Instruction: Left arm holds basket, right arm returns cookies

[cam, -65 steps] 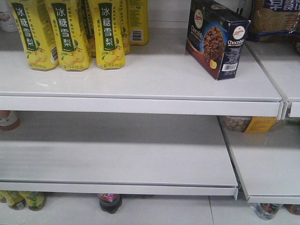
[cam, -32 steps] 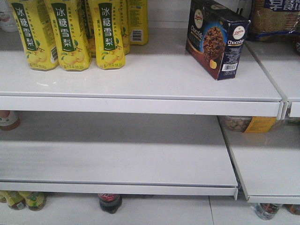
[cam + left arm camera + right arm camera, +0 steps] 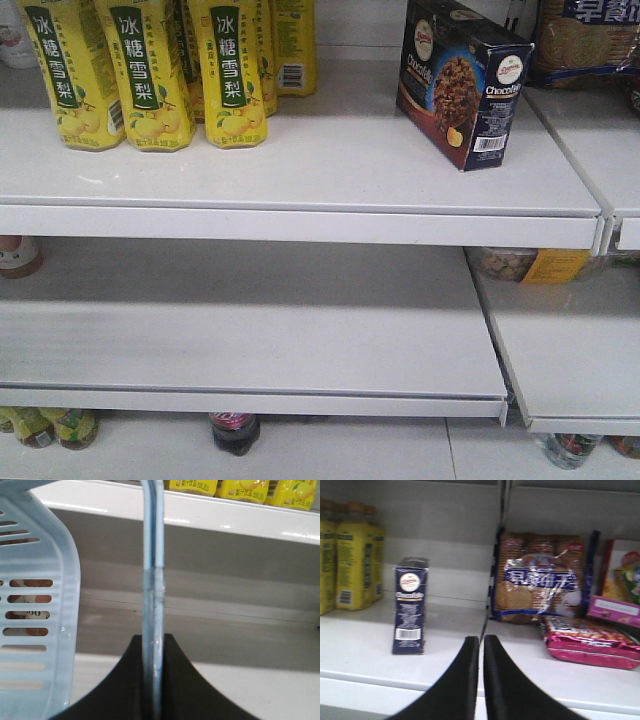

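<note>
Nothing on the shelves has shifted across the last second: the cookies (image 3: 463, 82) stand upright at the same spot on the top shelf (image 3: 330, 165), right of the yellow pear-drink bottles (image 3: 150, 72) and well apart from them. Front view: navy box near the shelf's right end, angled, barcode panel facing forward; neither arm appears. Right wrist view: the box (image 3: 410, 605) stands on the white shelf left of the blue cookie pack (image 3: 540, 577), with a pink packet (image 3: 592, 641) lying below and right of that pack. The right pincer (image 3: 481, 645) is clenched and empty, its two black fingers nearly touching, short of the shelf edge and right of the box. Left wrist view: the left pincer (image 3: 152, 680) grasps a flat handle (image 3: 152, 570) of the light-blue basket (image 3: 40, 605), the handle running upright between the black fingers; the basket's slotted wall fills the left side.
</note>
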